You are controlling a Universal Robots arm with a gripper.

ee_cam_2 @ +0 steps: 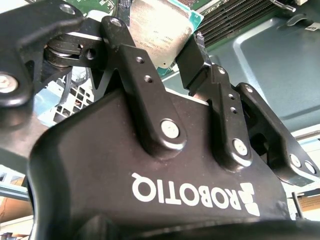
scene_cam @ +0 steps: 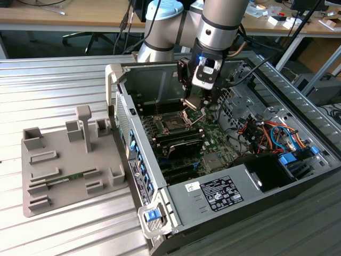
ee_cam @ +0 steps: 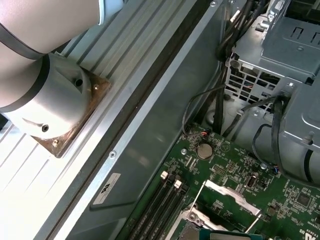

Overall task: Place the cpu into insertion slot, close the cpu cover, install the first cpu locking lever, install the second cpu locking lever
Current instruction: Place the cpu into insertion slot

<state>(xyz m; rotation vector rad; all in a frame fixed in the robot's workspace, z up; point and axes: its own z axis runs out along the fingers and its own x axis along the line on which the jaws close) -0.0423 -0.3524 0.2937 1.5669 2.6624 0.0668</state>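
Note:
In the second wrist view my gripper (ee_cam_2: 159, 37) is shut on the cpu (ee_cam_2: 162, 25), a flat silver-topped chip with a green edge, pinched between the two black fingers (ee_cam_2: 192, 57). In the exterior view the gripper (scene_cam: 193, 106) hangs inside the open computer case, just above and to the exterior view's right of the insertion slot (scene_cam: 173, 126), a black square socket with a silver rim on the green board. The first wrist view shows the cpu cover (ee_cam: 231, 192), a silver frame, next to thin wire levers, with the cpu's green edge (ee_cam: 225, 234) below it.
The case walls (scene_cam: 120, 88) surround the board. Long black memory slots (scene_cam: 178, 144) lie beside the socket. Cable bundles and drive bays (scene_cam: 266, 133) fill the exterior view's right side of the case. A grey fixture tray (scene_cam: 64, 160) sits on the metal table at the exterior view's left.

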